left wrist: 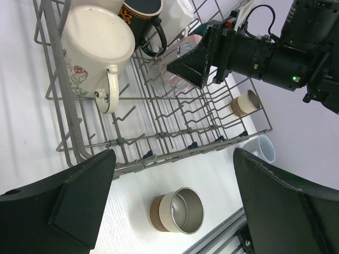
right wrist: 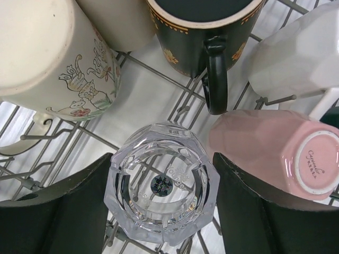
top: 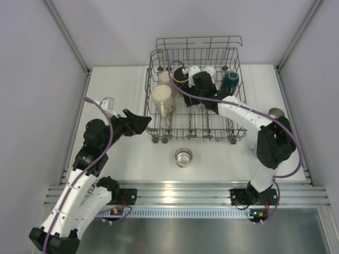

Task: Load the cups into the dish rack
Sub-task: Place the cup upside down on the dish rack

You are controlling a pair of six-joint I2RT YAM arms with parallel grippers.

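Note:
The dish rack [top: 238,92] stands at the back of the table. In it are a cream mug [top: 162,98], a black mug [top: 180,78], white cups [top: 194,71] and a dark green cup [top: 229,82]. My right gripper [top: 190,100] reaches down into the rack. It is shut on an upside-down clear cup [right wrist: 161,185], one finger on each side. A pink cup [right wrist: 275,148] lies on its side just to the right. A brown-banded steel cup [top: 184,157] stands on the table before the rack. My left gripper [top: 143,123] hovers open left of the rack, nothing between its fingers [left wrist: 79,206].
A shiny cup [top: 275,112] sits on the table right of the rack, partly behind the right arm. The left wrist view shows a tan cup [left wrist: 244,103] and a white cup [left wrist: 263,148] there. A metal rail [top: 175,190] runs along the near edge.

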